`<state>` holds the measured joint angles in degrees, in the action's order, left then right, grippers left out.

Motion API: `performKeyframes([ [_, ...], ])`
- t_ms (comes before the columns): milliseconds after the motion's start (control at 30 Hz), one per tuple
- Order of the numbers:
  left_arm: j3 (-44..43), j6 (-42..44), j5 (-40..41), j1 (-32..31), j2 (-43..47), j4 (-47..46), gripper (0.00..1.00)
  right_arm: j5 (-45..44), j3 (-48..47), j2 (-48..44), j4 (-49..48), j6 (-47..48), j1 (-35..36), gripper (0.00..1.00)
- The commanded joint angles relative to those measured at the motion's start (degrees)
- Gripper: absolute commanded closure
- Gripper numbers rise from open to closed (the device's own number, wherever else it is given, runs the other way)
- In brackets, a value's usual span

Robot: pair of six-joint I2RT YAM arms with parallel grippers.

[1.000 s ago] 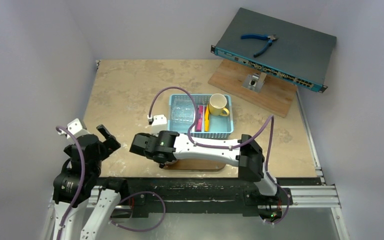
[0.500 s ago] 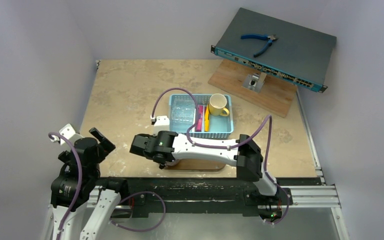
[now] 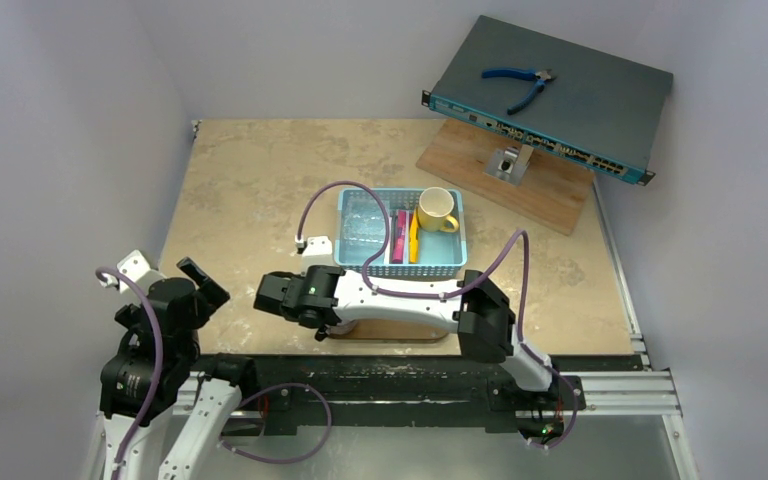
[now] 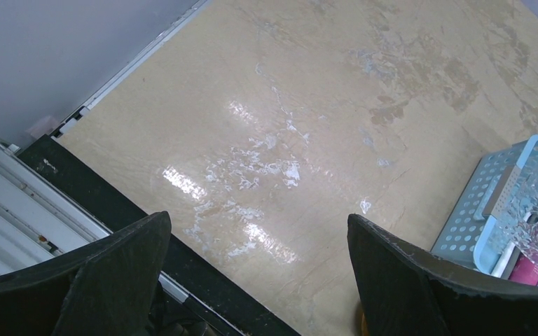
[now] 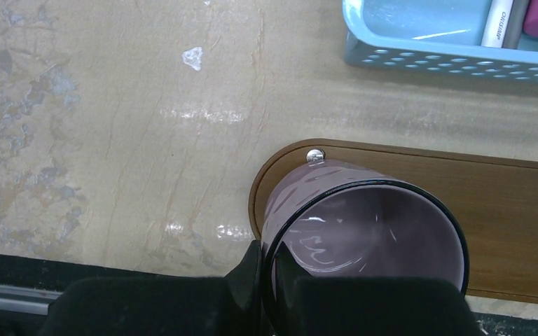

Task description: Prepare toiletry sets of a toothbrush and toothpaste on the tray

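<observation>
Purple cup was pinched by its near rim in the right gripper, jaws closed tight on the wall; it was at the 9 o'clock end of the tray, and I couldn't tell whether its base was down or just above the wood; the cup itself was empty. My take: the step was parking that cup, so level it, get the whole base inside the rounded end, then let go and lift straight up so the rim doesn't drag. The basket, at 12 o'clock from the tray, held the pink tube and yellow tube side by side, a pale stick brush, some clear plastic and a yellow cup; nothing of the sets was on the tray yet. Left gripper hung wide open and empty out at 9 o'clock, well apart.
</observation>
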<state>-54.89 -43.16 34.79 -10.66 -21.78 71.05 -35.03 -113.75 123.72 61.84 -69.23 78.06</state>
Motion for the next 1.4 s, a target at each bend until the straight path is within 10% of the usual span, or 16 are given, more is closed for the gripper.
performKeyframes([
  [0, -1.80, -1.04, 1.51, -0.42, 0.55, -0.45, 0.04, -1.89, -3.06, -1.47, -0.58, -0.82, 0.16, 1.00],
  [1367, -1.75, -0.29, 0.93, -0.68, -0.70, -0.73, 0.05, 0.08, 0.16, -4.59, -4.70, 3.20, 0.16, 0.80],
])
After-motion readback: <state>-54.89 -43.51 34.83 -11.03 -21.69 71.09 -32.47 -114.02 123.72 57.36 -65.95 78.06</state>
